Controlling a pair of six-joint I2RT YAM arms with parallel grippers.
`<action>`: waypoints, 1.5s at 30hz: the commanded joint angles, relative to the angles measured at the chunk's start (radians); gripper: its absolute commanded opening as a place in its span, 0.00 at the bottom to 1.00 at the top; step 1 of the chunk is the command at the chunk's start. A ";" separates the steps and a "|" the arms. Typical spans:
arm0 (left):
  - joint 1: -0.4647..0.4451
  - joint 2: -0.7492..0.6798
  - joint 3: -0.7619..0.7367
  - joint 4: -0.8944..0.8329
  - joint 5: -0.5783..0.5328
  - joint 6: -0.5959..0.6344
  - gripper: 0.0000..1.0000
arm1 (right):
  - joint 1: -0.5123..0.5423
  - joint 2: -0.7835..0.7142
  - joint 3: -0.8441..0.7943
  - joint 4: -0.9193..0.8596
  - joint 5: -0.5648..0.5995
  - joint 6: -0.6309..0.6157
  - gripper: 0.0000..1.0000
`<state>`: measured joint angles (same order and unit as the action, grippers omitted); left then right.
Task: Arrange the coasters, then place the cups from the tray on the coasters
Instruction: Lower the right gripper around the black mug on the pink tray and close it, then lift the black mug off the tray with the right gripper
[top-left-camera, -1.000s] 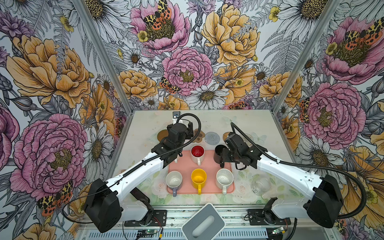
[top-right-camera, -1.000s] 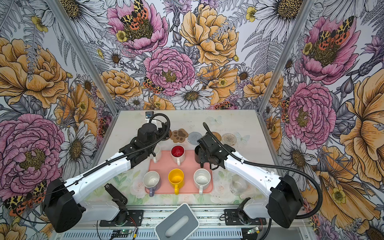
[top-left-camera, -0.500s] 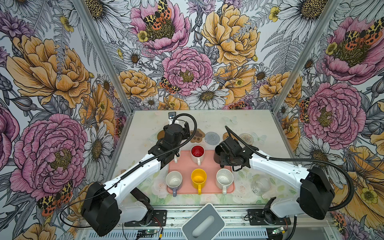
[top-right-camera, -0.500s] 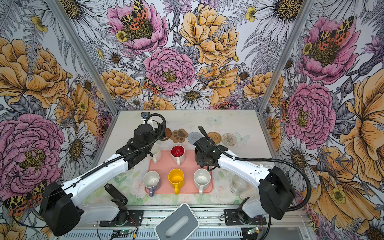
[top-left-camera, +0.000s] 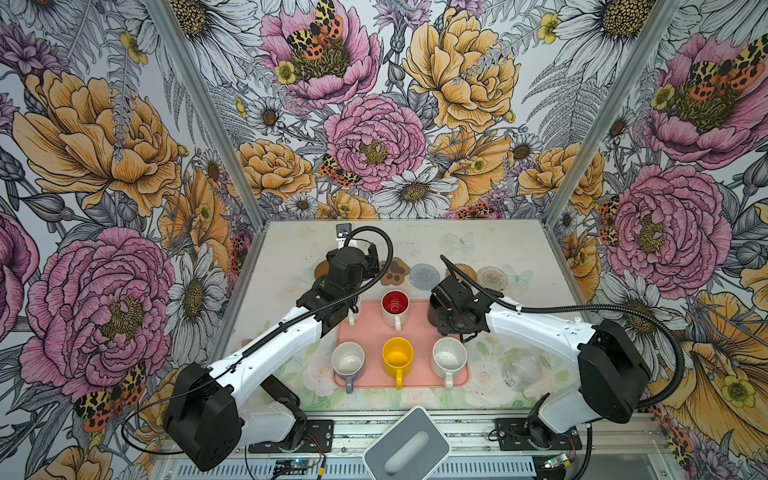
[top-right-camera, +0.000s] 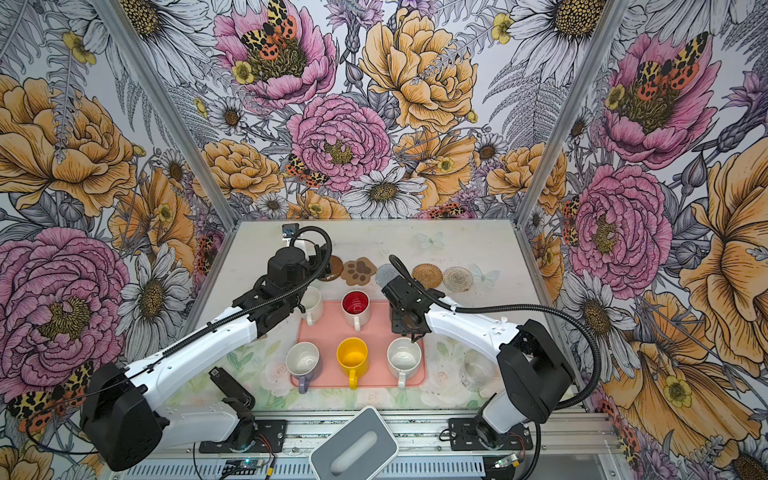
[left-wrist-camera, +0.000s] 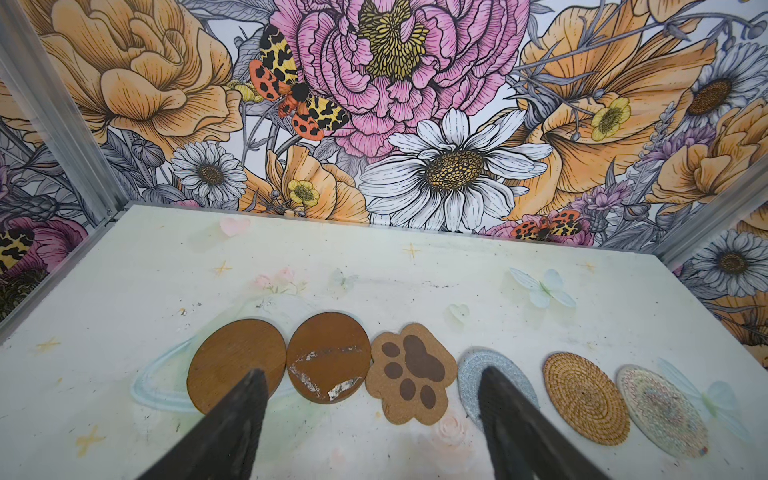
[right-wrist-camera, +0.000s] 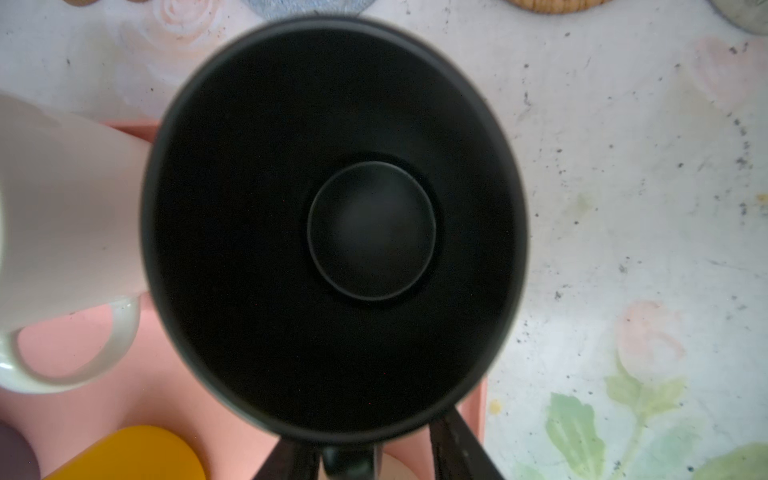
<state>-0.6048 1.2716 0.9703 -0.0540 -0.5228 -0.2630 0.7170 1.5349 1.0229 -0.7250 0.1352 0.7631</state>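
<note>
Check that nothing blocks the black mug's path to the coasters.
Nothing visible does: bare table lies between the black mug and the empty grey-blue coaster and tan woven coaster. The left pincer hovers by the brown discs.

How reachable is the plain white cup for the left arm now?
Probably yes. The left gripper jaws are open and empty above the coasters; the plain white cup stands on the tray right beneath that arm. The arm must pull back; the red-lined cup is close.

The right claw (right-wrist-camera: 349, 455) is cut off by the frame edge behind the blurred black cup (right-wrist-camera: 332, 224).
</note>
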 joint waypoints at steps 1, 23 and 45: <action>0.011 0.007 0.004 0.021 0.040 -0.014 0.81 | 0.007 0.018 0.047 0.005 0.023 0.003 0.44; 0.032 0.015 -0.004 0.037 0.080 -0.027 0.81 | 0.006 0.125 0.103 0.007 0.023 -0.009 0.35; 0.048 0.009 -0.013 0.029 0.088 -0.035 0.81 | 0.003 0.159 0.114 0.007 0.056 -0.022 0.00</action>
<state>-0.5667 1.2793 0.9703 -0.0460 -0.4538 -0.2863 0.7197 1.6855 1.1030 -0.7372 0.1505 0.7570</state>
